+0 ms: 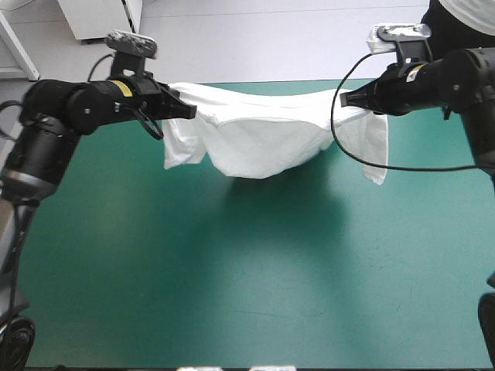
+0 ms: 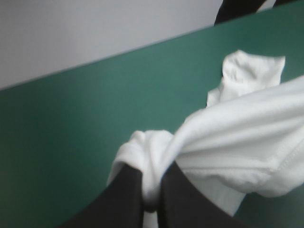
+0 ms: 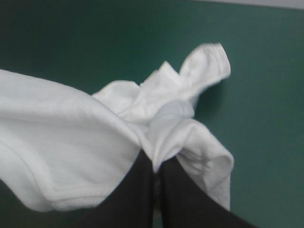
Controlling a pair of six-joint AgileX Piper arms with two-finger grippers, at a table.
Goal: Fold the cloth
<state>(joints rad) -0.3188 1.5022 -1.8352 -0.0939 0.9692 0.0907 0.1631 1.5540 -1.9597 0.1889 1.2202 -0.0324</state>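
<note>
The white T-shirt (image 1: 267,131) hangs stretched between both grippers above the far half of the teal-green table, sagging in the middle, a sleeve drooping at each end. My left gripper (image 1: 189,112) is shut on the T-shirt's left end; in the left wrist view its black fingers (image 2: 130,190) pinch a bunched fold of the T-shirt (image 2: 237,137). My right gripper (image 1: 346,98) is shut on the right end; in the right wrist view the T-shirt (image 3: 66,137) is gathered between the black fingers (image 3: 142,190), with a sleeve (image 3: 206,61) dangling beyond them.
The teal-green table (image 1: 247,278) lies bare under and in front of the hanging shirt. Its far edge (image 1: 255,83) runs just behind the shirt. A black container with white cloth in it stands beyond the far right corner.
</note>
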